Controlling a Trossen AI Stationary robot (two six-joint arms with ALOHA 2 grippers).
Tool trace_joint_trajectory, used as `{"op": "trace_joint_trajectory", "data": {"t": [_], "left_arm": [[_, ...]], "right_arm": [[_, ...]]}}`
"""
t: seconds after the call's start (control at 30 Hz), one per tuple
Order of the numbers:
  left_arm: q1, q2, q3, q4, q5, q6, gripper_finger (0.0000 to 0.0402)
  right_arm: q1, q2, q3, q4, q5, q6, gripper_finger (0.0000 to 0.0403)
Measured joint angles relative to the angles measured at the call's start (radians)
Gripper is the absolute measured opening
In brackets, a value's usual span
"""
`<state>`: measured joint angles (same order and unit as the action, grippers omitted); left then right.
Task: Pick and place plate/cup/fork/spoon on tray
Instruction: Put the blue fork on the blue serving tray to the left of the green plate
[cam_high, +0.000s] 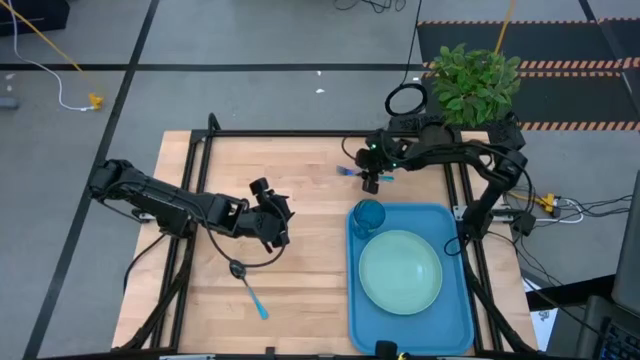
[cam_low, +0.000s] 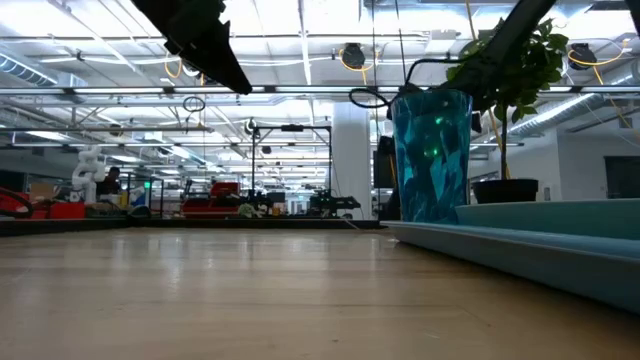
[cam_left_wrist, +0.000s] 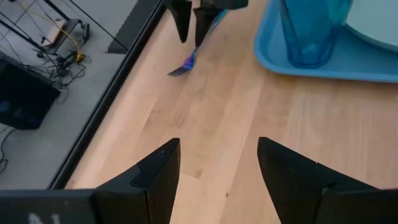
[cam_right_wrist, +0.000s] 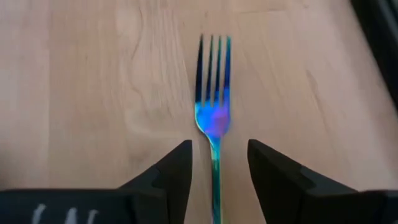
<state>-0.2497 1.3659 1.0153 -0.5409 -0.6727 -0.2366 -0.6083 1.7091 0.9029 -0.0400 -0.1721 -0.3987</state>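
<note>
The right gripper (cam_high: 371, 182) hangs over the far part of the table (cam_high: 290, 180), just beyond the far left corner of the tray (cam_high: 460, 300), and it sits directly above the fork (cam_right_wrist: 213, 118). In the right wrist view its two dark fingers (cam_right_wrist: 171, 171) stand apart on either side of the fork's handle, released and not pinching it, with the tines pointing away from the wrist. The fork lies flat on the wood. The left gripper (cam_high: 275, 225) hovers over the middle of the table, left of the tray, its fingers (cam_left_wrist: 155, 171) partly open with only bare wood between them. The spoon (cam_high: 248, 284) lies on the table near the left gripper, toward the near edge, its dark bowl facing the far side. The plate (cam_high: 400, 271) rests in the middle of the tray, and the cup (cam_high: 368, 216) stands upright in the tray's far left corner, just beside the plate.
</note>
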Motion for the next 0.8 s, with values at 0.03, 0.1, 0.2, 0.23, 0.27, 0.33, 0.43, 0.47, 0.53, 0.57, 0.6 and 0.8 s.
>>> {"op": "trace_joint_trajectory", "data": {"t": [0.03,0.1,0.2,0.23,0.27,0.33,0.43,0.47,0.53,0.57,0.6,0.8], "left_arm": [[0.000,0.000,0.000,0.003,0.000,0.004,0.0216],[0.000,0.000,0.000,0.009,0.001,0.013,0.0216],[0.000,0.000,0.000,0.023,0.003,0.024,0.0216],[0.000,0.000,0.000,0.023,0.003,0.024,0.0216],[0.000,0.000,0.000,0.021,0.003,0.025,0.0216],[0.000,0.000,0.000,0.021,0.003,0.025,0.0216],[0.000,0.000,0.000,0.021,0.003,0.025,0.0216],[0.000,0.000,0.000,0.022,0.003,0.025,0.0216],[0.000,0.000,0.000,0.022,0.003,0.025,0.0216],[0.000,0.000,0.000,0.022,0.003,0.025,0.0216],[0.000,0.000,0.000,0.022,0.003,0.025,0.0216],[0.000,0.000,0.000,0.022,0.003,0.025,0.0216]], "right_arm": [[0.000,0.009,0.001,0.001,-0.013,-0.002,0.0142],[0.000,0.026,0.000,-0.001,-0.019,-0.002,0.0136],[0.000,0.056,0.000,-0.012,-0.018,0.006,0.0128],[0.000,0.063,0.000,-0.010,-0.019,0.004,0.0126],[0.000,0.068,0.001,-0.007,-0.021,0.000,0.0123],[0.000,0.074,0.001,-0.005,-0.025,-0.001,0.0116],[0.001,0.077,0.001,-0.006,-0.026,-0.004,0.0094],[0.001,0.077,0.001,-0.009,-0.026,-0.006,0.0083],[0.001,0.077,0.001,-0.016,-0.019,-0.007,0.0056],[0.001,0.077,0.001,-0.019,-0.017,-0.007,0.0042],[0.001,0.078,0.001,-0.023,-0.015,-0.006,0.0025],[0.003,0.044,0.000,-0.053,-0.010,0.043,0.0013]]}}
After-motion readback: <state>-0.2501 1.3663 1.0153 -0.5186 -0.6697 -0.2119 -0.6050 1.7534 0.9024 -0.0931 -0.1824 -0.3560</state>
